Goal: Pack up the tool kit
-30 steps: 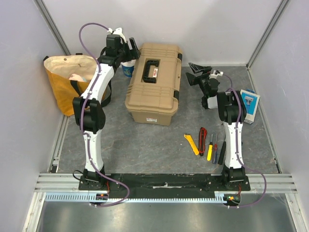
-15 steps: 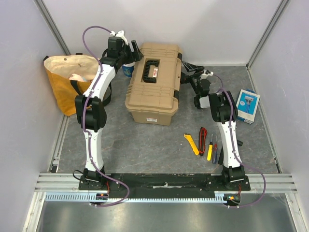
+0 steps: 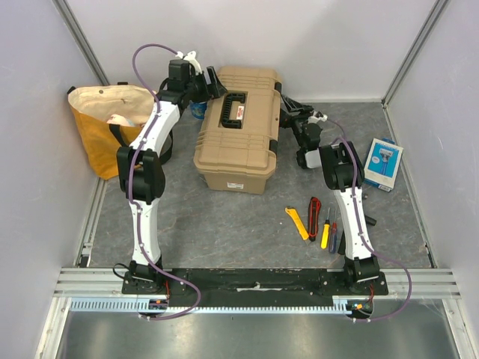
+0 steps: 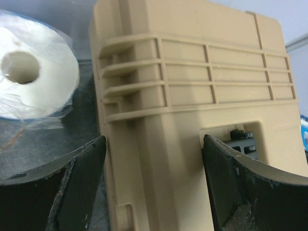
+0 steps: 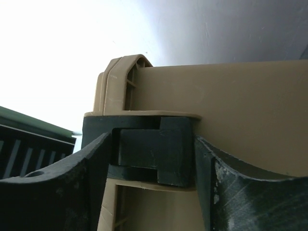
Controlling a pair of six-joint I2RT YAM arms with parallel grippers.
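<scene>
The toolbox (image 3: 239, 138) is placed closed toward 12 o'clock of the table (image 3: 224, 224). The left gripper (image 4: 154, 144) is held wide open at its 10 o'clock corner, nothing being gripped. The right gripper (image 5: 153, 144) is set around the black latch (image 5: 154, 159) at 2 o'clock; whether it is pressed cannot be told. Cutters (image 3: 297, 223) and screwdrivers (image 3: 326, 233) are laid at 5 o'clock

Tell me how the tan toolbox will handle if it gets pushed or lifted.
The toolbox looks stiff: its ribbed hard-plastic walls should not flex. Broad and low, it will probably slide on the table rather than tip. Being bulky and closed, it may be heavy to lift.
</scene>
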